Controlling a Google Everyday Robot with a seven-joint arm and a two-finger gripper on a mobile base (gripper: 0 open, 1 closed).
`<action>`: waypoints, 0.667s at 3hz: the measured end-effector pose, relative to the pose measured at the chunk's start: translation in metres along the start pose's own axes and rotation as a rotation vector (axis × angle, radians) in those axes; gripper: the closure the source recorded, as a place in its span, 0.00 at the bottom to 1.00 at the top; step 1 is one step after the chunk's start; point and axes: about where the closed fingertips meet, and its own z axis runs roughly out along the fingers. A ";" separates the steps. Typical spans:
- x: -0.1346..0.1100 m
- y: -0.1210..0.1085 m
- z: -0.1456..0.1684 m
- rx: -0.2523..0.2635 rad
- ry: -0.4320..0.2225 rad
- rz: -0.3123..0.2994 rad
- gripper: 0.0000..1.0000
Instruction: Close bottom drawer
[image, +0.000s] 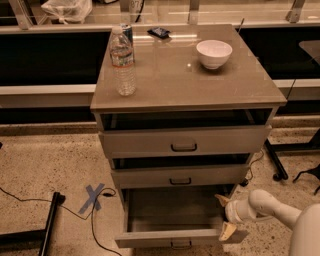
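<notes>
The end effector (225, 215) is held with fingers spread and nothing grasped, against the right front corner of the bottom drawer (165, 236) — which is pulled well out to its left — placed, it seems, so the front panel can be pushed inward.

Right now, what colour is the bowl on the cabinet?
White bowl, camera view; gripper at right end of the bottom drawer.
</notes>
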 end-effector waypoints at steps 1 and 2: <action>0.016 0.004 0.019 -0.030 0.006 -0.011 0.03; 0.030 0.007 0.032 -0.036 -0.007 -0.021 0.03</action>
